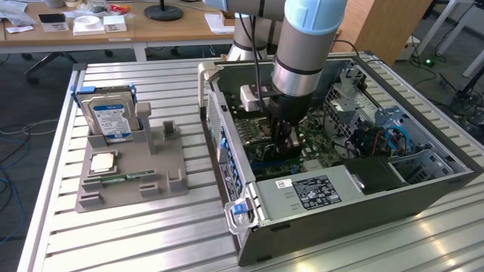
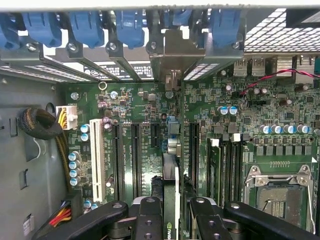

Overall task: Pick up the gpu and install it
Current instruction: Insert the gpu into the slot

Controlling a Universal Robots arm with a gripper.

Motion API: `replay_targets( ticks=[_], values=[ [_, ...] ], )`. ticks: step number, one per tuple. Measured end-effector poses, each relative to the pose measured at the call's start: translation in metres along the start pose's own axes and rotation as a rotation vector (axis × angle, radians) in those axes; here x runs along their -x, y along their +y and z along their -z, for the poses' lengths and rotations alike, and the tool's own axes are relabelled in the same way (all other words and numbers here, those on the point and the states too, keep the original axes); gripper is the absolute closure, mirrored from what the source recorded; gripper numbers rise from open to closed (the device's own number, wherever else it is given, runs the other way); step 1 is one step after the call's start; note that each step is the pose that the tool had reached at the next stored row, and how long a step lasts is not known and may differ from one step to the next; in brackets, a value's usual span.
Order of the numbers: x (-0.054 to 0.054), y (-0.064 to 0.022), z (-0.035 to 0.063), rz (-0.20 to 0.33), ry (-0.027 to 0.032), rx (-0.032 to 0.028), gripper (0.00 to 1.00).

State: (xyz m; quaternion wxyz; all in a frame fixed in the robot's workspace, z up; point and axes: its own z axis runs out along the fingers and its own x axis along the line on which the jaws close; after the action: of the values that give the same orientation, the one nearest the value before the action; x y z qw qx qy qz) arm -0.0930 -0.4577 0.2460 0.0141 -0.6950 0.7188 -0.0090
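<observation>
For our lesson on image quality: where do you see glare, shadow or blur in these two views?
Exterior view: daylight glare streaks the slatted table near the case; the case interior around the tool lies in shadow. Wrist view: bright light blows out the rear slot openings; the tool gripping the gpu looks soft, while the motherboard is sharper.

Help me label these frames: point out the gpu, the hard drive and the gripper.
gpu (image 2: 171, 187): wrist view, upper edge of the card between the fingers.
hard drive (image 1: 110, 119): exterior view, blue-white label.
gripper (image 2: 171, 220): wrist view, midway between the fingertips.
</observation>
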Motion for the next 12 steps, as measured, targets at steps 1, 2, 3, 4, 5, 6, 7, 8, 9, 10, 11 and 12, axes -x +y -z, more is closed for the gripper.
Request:
replay_targets(
  ticks=[1,2,3,4,5,6,7,8,9,10,11,12],
  values=[
    [0.0,0.0,-0.0004,0.0,0.0,0.0001,0.74],
    [-0.0001,0.0,-0.0007,0.0,0.0002,0.0001,0.74],
    [-0.0001,0.0,-0.0009,0.0,0.0005,0.0002,0.74],
    [-0.0001,0.0,-0.0013,0.0,0.0003,0.0002,0.74],
    [-0.0001,0.0,-0.0016,0.0,0.0002,0.0,0.74],
    [-0.0001,0.0,-0.0018,0.0,0.0001,0.0001,0.74],
    [-0.0001,0.0,-0.002,0.0,0.0001,0.0001,0.74],
    [-0.0001,0.0001,-0.0022,0.0,0.0001,0.0001,0.74],
    [-0.0001,0.0001,-0.0024,0.0,0.0001,0.0001,0.74],
    [-0.0001,0.0001,-0.0023,0.0,0.0003,0.0002,0.74],
    [-0.0001,0.0001,-0.0024,0.0,0.0002,0.0002,0.74],
    [-0.0001,0.0001,-0.0024,0.0,0.0002,0.0002,0.74]
  ],
)
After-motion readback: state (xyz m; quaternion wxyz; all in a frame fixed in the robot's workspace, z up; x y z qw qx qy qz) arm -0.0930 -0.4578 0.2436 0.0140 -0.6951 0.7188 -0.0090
